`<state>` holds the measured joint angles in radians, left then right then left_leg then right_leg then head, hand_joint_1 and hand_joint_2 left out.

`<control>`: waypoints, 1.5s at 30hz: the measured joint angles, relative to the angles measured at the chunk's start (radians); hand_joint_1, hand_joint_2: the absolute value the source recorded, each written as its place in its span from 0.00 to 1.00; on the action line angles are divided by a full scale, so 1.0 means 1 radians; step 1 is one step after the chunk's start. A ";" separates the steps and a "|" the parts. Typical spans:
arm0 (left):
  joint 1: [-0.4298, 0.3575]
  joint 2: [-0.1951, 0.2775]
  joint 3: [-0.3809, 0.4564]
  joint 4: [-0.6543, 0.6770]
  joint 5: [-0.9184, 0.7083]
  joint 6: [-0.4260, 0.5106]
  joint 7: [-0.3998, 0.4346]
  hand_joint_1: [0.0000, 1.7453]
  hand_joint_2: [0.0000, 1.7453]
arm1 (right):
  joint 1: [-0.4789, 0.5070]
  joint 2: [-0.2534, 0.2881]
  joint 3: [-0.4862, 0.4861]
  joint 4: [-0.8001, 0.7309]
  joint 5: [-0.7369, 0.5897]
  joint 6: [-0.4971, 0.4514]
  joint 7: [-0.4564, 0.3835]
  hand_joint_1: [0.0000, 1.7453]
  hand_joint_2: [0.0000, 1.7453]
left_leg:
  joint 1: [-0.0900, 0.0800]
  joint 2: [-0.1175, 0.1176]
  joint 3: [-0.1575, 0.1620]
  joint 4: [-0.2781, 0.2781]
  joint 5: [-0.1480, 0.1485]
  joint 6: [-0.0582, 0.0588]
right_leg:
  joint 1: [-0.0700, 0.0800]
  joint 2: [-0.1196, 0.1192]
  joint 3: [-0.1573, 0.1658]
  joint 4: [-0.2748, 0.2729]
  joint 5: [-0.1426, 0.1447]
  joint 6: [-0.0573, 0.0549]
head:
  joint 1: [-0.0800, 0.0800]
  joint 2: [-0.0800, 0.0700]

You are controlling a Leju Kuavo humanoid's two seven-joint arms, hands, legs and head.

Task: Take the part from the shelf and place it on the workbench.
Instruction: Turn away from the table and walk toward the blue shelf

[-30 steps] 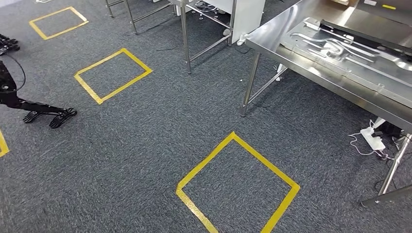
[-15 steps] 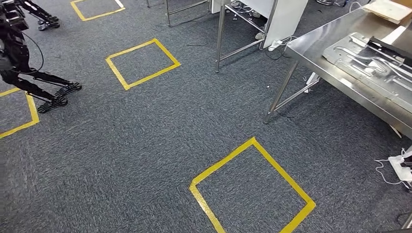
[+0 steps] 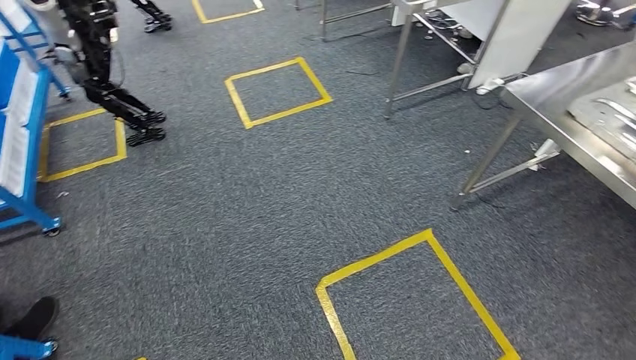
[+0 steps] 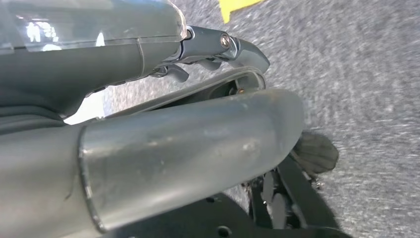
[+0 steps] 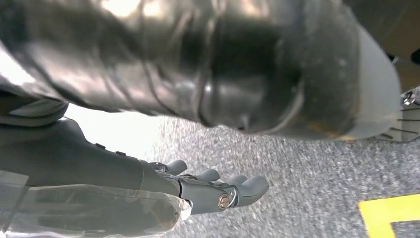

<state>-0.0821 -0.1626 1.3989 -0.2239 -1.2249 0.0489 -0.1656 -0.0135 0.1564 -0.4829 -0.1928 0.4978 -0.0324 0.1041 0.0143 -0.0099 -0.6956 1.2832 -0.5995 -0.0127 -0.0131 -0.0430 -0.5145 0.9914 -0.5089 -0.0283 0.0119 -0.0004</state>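
Observation:
A blue shelf (image 3: 19, 135) on castors stands at the left edge of the head view, a pale panel leaning in it. The steel workbench (image 3: 551, 112) sits at the right edge, with a pressed metal part (image 3: 611, 112) lying on it. My left hand (image 4: 218, 47) hangs beside my body over the carpet, fingers stretched out and holding nothing. My right hand (image 5: 218, 191) also hangs low over the carpet, its fingers extended and slightly apart, with nothing in them.
Yellow tape squares (image 3: 412, 300) (image 3: 276, 90) (image 3: 79, 146) mark the grey carpet. Another dark robot (image 3: 105, 67) stands at the upper left near the shelf. Steel table legs (image 3: 397, 67) rise at the back. A dark shoe (image 3: 34, 319) shows at the bottom left.
The camera has turned left: the workbench slid to the right edge, and the blue shelf and the other robot came into the picture at the left.

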 joint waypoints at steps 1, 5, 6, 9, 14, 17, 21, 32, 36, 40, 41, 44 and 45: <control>0.001 0.000 0.000 0.000 0.000 0.000 0.000 0.00 0.00 | -0.001 0.000 0.000 0.000 0.000 0.000 0.000 0.00 0.00 | 0.003 0.005 0.012 -0.019 0.019 -0.002 | 0.000 -0.015 0.000 0.002 -0.003 0.002 | 0.000 0.000; 0.000 0.000 0.000 -0.001 0.000 0.001 0.000 0.00 0.00 | -0.004 0.001 0.000 0.000 0.000 -0.003 0.001 0.00 0.00 | 0.001 0.063 0.142 -0.254 0.111 0.006 | 0.003 -0.059 0.009 0.013 -0.017 0.020 | 0.000 0.000; 0.000 0.000 -0.001 -0.001 0.000 0.001 0.000 0.00 0.00 | -0.005 0.001 0.000 0.000 0.001 -0.005 0.001 0.00 0.00 | -0.002 0.068 0.148 -0.270 0.112 0.011 | 0.005 -0.067 0.011 0.014 -0.019 0.026 | 0.001 0.000; 0.004 0.000 -0.001 -0.001 0.000 0.002 0.000 0.00 0.00 | -0.012 0.003 0.000 0.000 0.001 -0.007 0.001 0.00 0.00 | -0.003 0.038 0.146 -0.277 0.121 0.030 | 0.004 -0.073 0.015 0.017 -0.027 0.043 | 0.001 0.000; 0.002 0.000 -0.001 -0.002 -0.001 0.003 0.001 0.00 0.00 | -0.006 0.004 0.000 0.000 0.001 -0.007 0.001 0.00 0.00 | -0.002 -0.012 0.142 -0.287 0.133 0.052 | -0.004 0.036 -0.098 0.262 -0.161 0.052 | 0.001 0.000; 0.003 0.000 -0.004 -0.002 -0.004 0.002 0.002 0.00 0.00 | -0.005 0.004 0.000 0.001 0.001 -0.004 0.002 0.00 0.00 | -0.005 -0.054 0.143 -0.283 0.133 0.052 | -0.003 0.047 -0.097 0.239 -0.105 0.046 | 0.001 0.000; 0.002 -0.003 -0.010 -0.002 -0.009 0.000 0.003 0.00 0.00 | -0.003 0.004 -0.001 0.002 0.002 -0.004 0.003 0.00 0.00 | -0.005 -0.104 0.134 -0.272 0.131 0.037 | -0.002 0.126 -0.014 0.034 -0.011 0.032 | 0.001 0.000; 0.006 -0.004 -0.024 -0.002 -0.016 -0.001 0.004 0.00 0.00 | -0.003 0.004 -0.002 0.004 0.003 -0.003 0.002 0.00 0.00 | 0.004 0.008 0.019 -0.035 0.039 -0.002 | 0.004 -0.023 -0.002 0.008 -0.008 -0.003 | -0.001 0.000; 0.004 -0.003 -0.026 -0.003 -0.022 -0.002 0.005 0.00 0.00 | -0.005 0.004 -0.002 0.004 0.003 -0.003 0.004 0.00 0.00 | -0.006 0.068 0.147 -0.268 0.120 0.011 | 0.010 -0.063 0.009 0.014 -0.020 0.016 | 0.000 0.000; 0.009 -0.003 -0.030 -0.003 -0.026 -0.003 0.010 0.00 0.00 | -0.014 0.006 -0.003 0.003 0.004 -0.003 0.005 0.00 0.00 | -0.007 0.039 0.147 -0.284 0.125 0.033 | 0.006 -0.058 0.012 0.029 -0.038 0.037 | 0.000 0.000; 0.009 -0.003 -0.031 -0.004 -0.028 -0.003 0.011 0.00 0.00 | -0.013 0.006 -0.003 0.003 0.004 -0.003 0.005 0.00 0.00 | -0.005 0.030 0.149 -0.288 0.129 0.039 | 0.003 -0.031 0.000 0.058 -0.060 0.041 | 0.000 0.000; 0.006 -0.003 -0.033 -0.004 -0.032 -0.004 0.012 0.00 0.00 | -0.008 0.006 -0.003 0.004 0.005 -0.003 0.005 0.00 0.00 | -0.006 0.000 0.147 -0.290 0.133 0.050 | 0.000 0.036 -0.089 0.239 -0.152 0.047 | 0.000 0.000; 0.005 -0.003 -0.033 -0.004 -0.032 -0.004 0.012 0.00 0.00 | -0.006 0.006 -0.003 0.004 0.005 -0.003 0.005 0.00 0.00 | -0.007 -0.013 0.147 -0.289 0.133 0.051 | 0.000 0.040 -0.114 0.288 -0.163 0.048 | 0.000 0.000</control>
<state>-0.0767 -0.1653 1.3654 -0.2282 -1.2572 0.0448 -0.1534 -0.0199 0.1629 -0.4863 -0.1892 0.5029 -0.0355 0.1096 0.0077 -0.0225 -0.5490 0.9942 -0.4661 0.0387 -0.0135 -0.0028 -0.6289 1.2790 -0.6724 0.0195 0.0123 -0.0004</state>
